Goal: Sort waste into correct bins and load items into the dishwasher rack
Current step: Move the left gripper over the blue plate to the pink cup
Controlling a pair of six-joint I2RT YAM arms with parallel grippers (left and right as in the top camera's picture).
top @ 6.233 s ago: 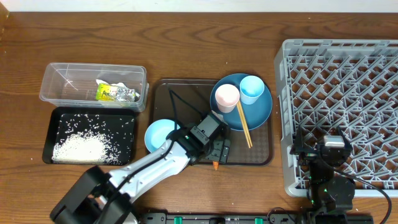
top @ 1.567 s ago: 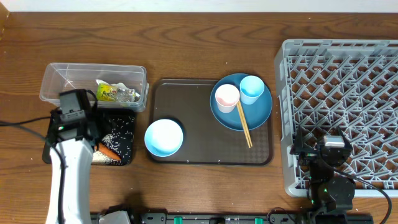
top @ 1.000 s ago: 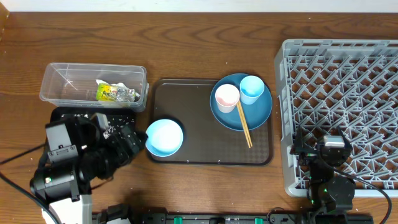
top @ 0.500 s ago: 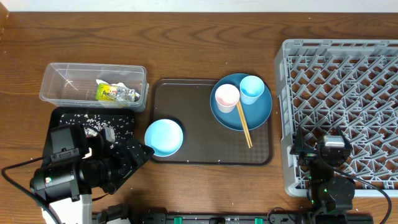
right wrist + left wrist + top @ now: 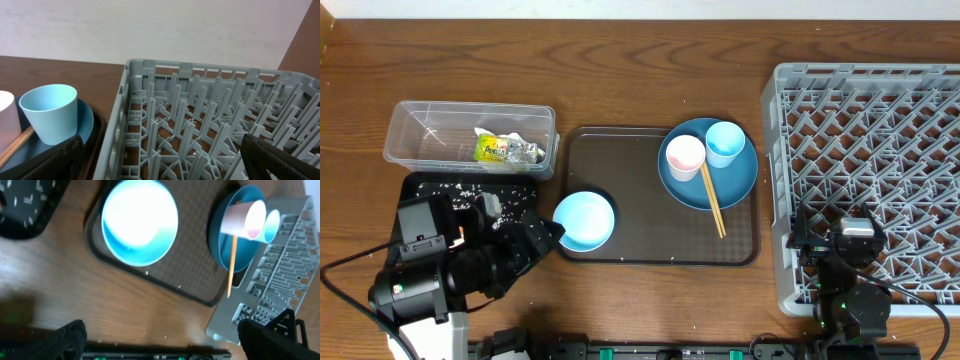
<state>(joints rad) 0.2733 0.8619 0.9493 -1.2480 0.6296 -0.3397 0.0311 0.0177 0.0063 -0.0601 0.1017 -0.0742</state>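
My left gripper [image 5: 542, 238] is open and empty, high over the table just left of the small light-blue bowl [image 5: 584, 221]; in the left wrist view its fingers [image 5: 162, 345] spread wide below the bowl [image 5: 140, 220]. The blue plate [image 5: 740, 180] holds the pinkish-white cup [image 5: 684, 157], the light-blue cup [image 5: 725, 143] and the chopsticks [image 5: 712, 200]. The wrapper [image 5: 505, 149] lies in the clear tub [image 5: 420, 130]. Rice grains [image 5: 470, 190] dot the black tray [image 5: 515, 185]. The carrot is hidden. My right gripper [image 5: 802, 245] is open over the rack's [image 5: 880, 120] front left part.
The dark-brown serving tray [image 5: 640, 200] carries the bowl and plate between the bins and the rack. My left arm covers most of the black tray. The right wrist view shows the rack's pegs [image 5: 200, 125] and the light-blue cup [image 5: 50, 117] beyond its left wall.
My left gripper carried the carrot from the serving tray to the black tray and let it go. The arm then drew back and now points at the bowl. The right arm has not moved.
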